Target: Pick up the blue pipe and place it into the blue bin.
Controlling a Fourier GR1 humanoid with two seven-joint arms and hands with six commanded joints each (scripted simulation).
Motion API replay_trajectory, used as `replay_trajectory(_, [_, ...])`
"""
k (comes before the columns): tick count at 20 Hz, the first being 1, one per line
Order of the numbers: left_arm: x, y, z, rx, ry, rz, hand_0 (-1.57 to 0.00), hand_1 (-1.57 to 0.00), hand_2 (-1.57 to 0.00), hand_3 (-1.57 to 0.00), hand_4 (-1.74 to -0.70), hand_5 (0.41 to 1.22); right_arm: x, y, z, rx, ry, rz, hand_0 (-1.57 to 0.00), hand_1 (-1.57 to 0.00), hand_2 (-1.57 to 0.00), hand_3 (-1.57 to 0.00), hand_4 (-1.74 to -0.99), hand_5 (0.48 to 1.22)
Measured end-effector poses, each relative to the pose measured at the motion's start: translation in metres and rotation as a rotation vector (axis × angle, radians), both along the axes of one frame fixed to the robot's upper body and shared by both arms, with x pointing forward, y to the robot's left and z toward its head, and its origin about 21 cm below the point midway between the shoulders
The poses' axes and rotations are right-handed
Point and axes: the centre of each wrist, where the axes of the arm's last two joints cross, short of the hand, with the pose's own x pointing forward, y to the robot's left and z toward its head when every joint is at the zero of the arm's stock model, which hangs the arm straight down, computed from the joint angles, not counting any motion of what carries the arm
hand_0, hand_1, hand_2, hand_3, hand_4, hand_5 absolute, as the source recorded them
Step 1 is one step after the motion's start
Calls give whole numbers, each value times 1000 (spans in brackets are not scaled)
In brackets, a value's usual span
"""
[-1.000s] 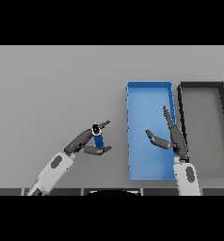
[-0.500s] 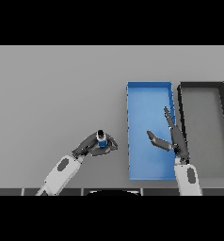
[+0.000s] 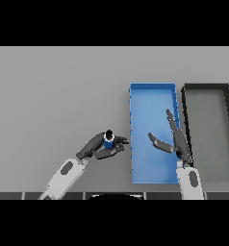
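The blue pipe (image 3: pixel 108 140) stands on end with its dark ring-shaped end up, held in my left hand (image 3: pixel 98 146) just left of the blue bin (image 3: pixel 152 89). The left hand's fingers and thumb are curled round the pipe. My right hand (image 3: pixel 176 139) is over the blue bin, fingers straight and thumb spread, holding nothing.
A dark grey bin (image 3: pixel 208 87) stands right beside the blue bin on its right. The grey table (image 3: pixel 54 96) stretches to the left and behind.
My left hand has moved right with the pipe, closer to the blue bin. My right hand has barely shifted over the blue bin.
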Motion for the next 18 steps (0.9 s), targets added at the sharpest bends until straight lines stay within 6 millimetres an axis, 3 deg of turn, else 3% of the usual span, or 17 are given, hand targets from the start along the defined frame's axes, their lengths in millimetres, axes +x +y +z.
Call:
replay_trajectory(7, [6, -19, 38, -16, -64, -38, -1562, -1564, -1565, -1564, -1473, 1218, 4, -4, 3, -31, -14, 4, 1, 1, 1, 1, -1126, 567])
replay_trajectory(12, [6, -20, 45, -2, -54, -75, -1568, -1569, -1569, -1569, -1473, 1220, 5, -7, 6, -33, -19, 13, 1, 1, 1, 1, -1124, 578])
replay_trajectory(16, [6, -21, 43, 14, -43, -71, -1570, -1570, -1570, -1570, -1474, 1220, 28, -12, 17, -57, -25, 91, 1, 1, 1, 1, -1133, 578])
replay_trajectory(18, [5, -21, 42, 13, -43, -67, -1570, -1570, -1570, -1570, -1474, 1220, 40, -10, 20, -60, -30, 131, 1, 1, 1, 1, -1185, 578])
